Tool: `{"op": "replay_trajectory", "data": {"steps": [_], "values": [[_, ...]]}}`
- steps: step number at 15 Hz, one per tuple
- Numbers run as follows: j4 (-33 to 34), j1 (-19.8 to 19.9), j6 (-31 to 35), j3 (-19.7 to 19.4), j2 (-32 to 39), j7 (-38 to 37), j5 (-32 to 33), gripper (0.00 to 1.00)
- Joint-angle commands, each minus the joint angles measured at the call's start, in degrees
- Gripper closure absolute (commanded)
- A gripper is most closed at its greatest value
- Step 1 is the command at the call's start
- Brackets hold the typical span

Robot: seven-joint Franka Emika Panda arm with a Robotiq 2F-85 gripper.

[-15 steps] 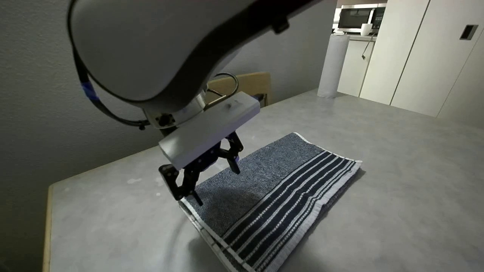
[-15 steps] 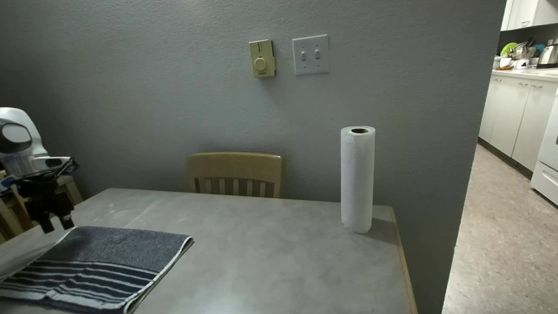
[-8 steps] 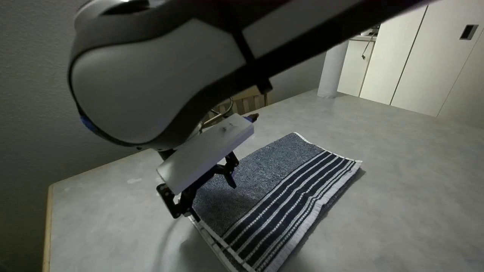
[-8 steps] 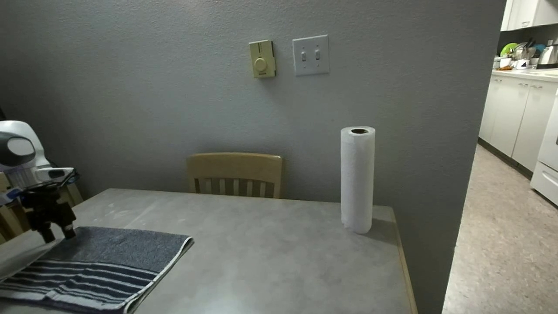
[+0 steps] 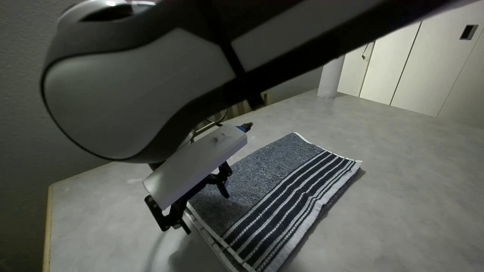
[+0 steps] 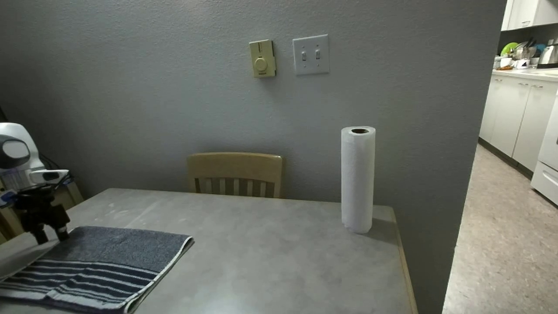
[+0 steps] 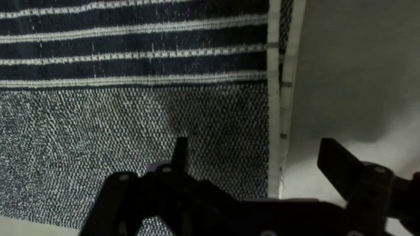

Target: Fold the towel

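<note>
Gripper [image 7: 254, 141] was spread wide, holding nothing; best bet was to drop square over the doubled hem [image 7: 274, 131], keep it between the fingers [image 7: 180, 152], then close. Towel [image 7: 141, 121] lay partly beneath, flat on the table [image 6: 283, 248].

Towel [image 5: 272, 185]: on the surface [image 6: 270, 253]
End effector [image 7: 255, 142]: over the towel's edge, straddling it
Paper roll [image 6: 358, 183]: on the surface, right of the towel in an exterior view
Chair [image 6: 235, 165]: behind the surface

no text, label, brand, number or sign is legible
</note>
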State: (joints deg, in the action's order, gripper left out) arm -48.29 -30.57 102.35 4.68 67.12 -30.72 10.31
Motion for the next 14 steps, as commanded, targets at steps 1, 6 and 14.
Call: {"op": "replay_trajectory", "data": {"steps": [1,6,14], "values": [[2.94,-0.74,-3.5,0.14,1.8,-1.46,-0.56,0.0],[5.15,-2.22,-8.59,-0.5,3.96,-1.65,0.82,0.0],[9.46,-3.72,-16.28,-2.03,6.55,-1.45,3.11,0.0]]}}
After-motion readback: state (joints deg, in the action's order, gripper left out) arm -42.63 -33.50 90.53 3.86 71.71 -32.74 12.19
